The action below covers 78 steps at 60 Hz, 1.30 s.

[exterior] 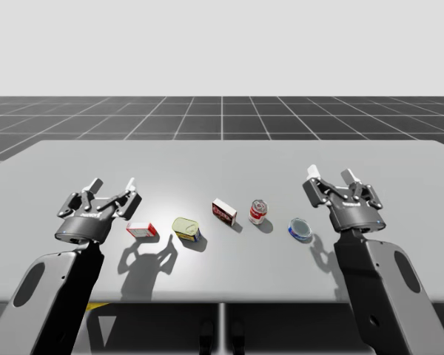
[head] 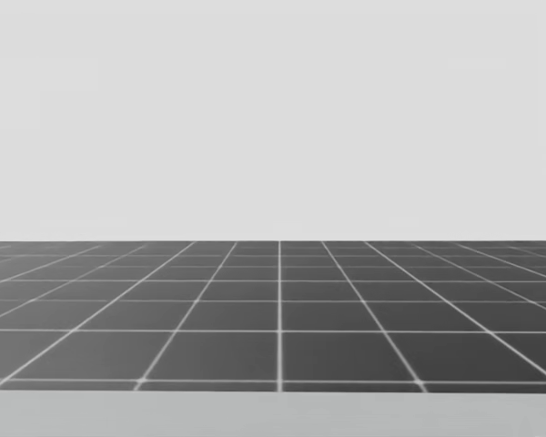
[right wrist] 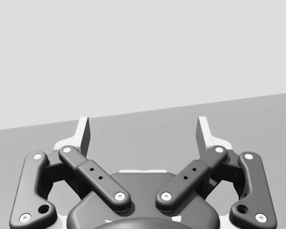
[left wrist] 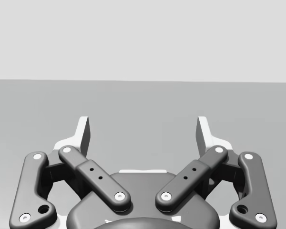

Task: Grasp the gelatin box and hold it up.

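Observation:
Two small boxes lie on the grey table [exterior: 229, 159]. A flat red and white box [exterior: 141, 230] rests just right of and below my left gripper [exterior: 114, 185]. A darker red and white box [exterior: 223, 212] stands on edge near the middle. My left gripper [left wrist: 143, 131] hangs open above the table with nothing between its fingers. My right gripper [exterior: 331, 175] stands open at the right side, and the right wrist view has the same gripper [right wrist: 143, 131] empty, with bare table ahead.
A squat yellow tin [exterior: 186, 229] sits between the two boxes. A red can [exterior: 258, 211] stands right of the darker box, and a flat blue can [exterior: 300, 228] lies near my right arm. The table's near strip [head: 273, 414] shows before a dark grid floor.

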Each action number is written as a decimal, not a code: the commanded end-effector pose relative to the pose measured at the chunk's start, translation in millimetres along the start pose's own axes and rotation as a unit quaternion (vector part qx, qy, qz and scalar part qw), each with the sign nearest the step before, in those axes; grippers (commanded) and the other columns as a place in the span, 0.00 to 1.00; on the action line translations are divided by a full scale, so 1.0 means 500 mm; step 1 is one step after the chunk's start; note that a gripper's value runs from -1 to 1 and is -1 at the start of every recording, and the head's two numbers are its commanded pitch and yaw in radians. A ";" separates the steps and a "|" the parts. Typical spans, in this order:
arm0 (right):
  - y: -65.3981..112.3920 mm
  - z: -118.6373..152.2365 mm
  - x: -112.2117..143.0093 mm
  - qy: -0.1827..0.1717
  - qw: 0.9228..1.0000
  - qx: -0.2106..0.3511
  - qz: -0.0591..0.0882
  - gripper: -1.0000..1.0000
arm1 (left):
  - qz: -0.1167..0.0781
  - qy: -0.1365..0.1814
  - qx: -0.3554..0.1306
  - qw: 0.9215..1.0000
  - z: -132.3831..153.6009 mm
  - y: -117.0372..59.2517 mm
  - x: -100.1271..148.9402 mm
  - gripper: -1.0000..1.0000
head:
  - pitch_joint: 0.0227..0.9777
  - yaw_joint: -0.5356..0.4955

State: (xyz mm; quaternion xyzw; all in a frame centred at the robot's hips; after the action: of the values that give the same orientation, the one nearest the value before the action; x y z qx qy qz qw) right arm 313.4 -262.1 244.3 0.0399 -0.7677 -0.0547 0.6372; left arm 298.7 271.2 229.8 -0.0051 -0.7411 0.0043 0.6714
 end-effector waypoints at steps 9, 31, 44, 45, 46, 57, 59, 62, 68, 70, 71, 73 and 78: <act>0.005 0.008 0.004 -0.007 1.000 0.013 -0.001 0.00 | -0.003 -0.002 -0.001 1.000 0.002 -0.001 0.001 0.00 | 0.08 0.54; 0.006 0.002 -0.004 0.009 1.000 0.025 0.006 0.00 | -0.009 -0.001 -0.003 1.000 0.002 -0.001 -0.001 0.00 | 0.34 0.56; 0.006 0.001 -0.005 0.012 1.000 0.025 0.009 0.00 | -0.010 -0.002 -0.003 1.000 0.002 0.000 0.000 0.00 | 0.54 0.61; 0.006 0.001 -0.005 0.012 1.000 0.025 0.009 0.00 | -0.010 -0.002 -0.003 1.000 0.002 0.001 0.000 0.00 | 0.55 0.62; 0.007 0.001 -0.005 0.012 1.000 0.026 0.010 0.00 | -0.010 -0.002 -0.003 1.000 0.002 0.001 0.000 0.00 | 0.56 0.62; 0.011 0.002 -0.008 0.012 0.999 0.035 0.015 0.00 | -0.011 -0.003 -0.002 1.000 0.002 0.003 0.000 0.00 | 0.71 0.74; 0.013 0.002 -0.008 0.012 0.999 0.037 0.015 0.00 | -0.011 -0.003 -0.002 1.000 0.002 0.003 0.000 0.00 | 0.72 0.76; 0.014 0.003 -0.009 0.013 0.999 0.039 0.015 0.00 | -0.011 -0.003 -0.002 1.000 0.002 0.004 0.000 0.00 | 0.76 0.80; 0.018 0.002 -0.012 0.017 0.999 0.044 0.016 0.00 | -0.011 -0.001 -0.002 1.000 0.001 0.004 0.000 0.00 | 0.84 0.90; 0.018 0.002 -0.013 0.018 0.999 0.044 0.016 0.00 | -0.011 -0.001 -0.001 1.000 0.000 0.005 0.000 0.00 | 0.85 0.91; 0.019 0.002 -0.013 0.019 0.999 0.045 0.015 0.00 | -0.011 -0.001 -0.001 1.000 0.000 0.005 0.000 0.00 | 0.86 0.92; 0.020 0.002 -0.014 0.020 0.999 0.046 0.016 0.00 | -0.011 -0.001 -0.001 1.000 0.000 0.005 0.000 0.00 | 0.87 0.94; 0.022 0.003 -0.016 0.023 0.998 0.048 0.015 0.00 | 0.000 0.000 -0.001 1.000 -0.001 0.005 0.002 0.00 | 0.89 0.96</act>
State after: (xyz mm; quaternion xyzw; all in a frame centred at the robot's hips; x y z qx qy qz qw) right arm 313.5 -253.0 239.5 0.0569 -0.7578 -0.0110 0.6499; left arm 298.5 273.4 230.0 -0.0003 -0.7416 -0.0018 0.6708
